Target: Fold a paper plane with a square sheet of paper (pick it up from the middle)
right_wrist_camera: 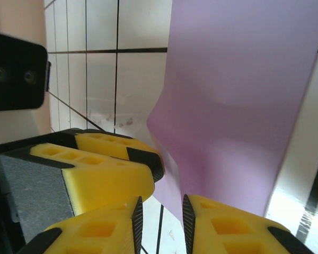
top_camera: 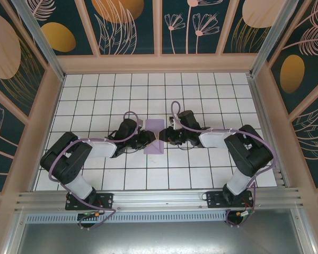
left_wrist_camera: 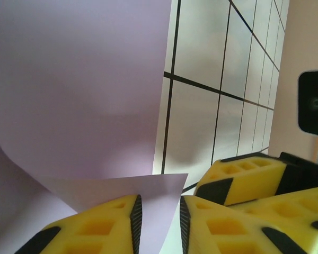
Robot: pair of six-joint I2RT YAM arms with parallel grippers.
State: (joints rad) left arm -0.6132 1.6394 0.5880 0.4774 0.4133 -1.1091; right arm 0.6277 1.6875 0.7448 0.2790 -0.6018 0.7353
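yellow fingers of the left tool sat closest to the lens, their black pads narrowly parted, with a pale flap of the square sheet of paper reaching into the gap. the gap was wider than the sheet, so it looked like a loose bracket rather than a firm pinch. the right tool stood the same way: pads a little apart, and the purple edge of the paper dipped down between them. each tool's tips lay just beside the other's, meeting nose to nose about halfway along the sheet.

from above, the left tool and right tool faced each other at the middle of the table. the paper lay between them as a narrow upright strip, running from them toward both the far and the near side. close up it curved upward on one side and a flap lay over near the fingers, so it was not flat.

judging by that, work was past the first lengthwise fold, a corner at the near end being folded over at an angle. no pointed nose or wings showed, so nearly all of the dart remained to be made.
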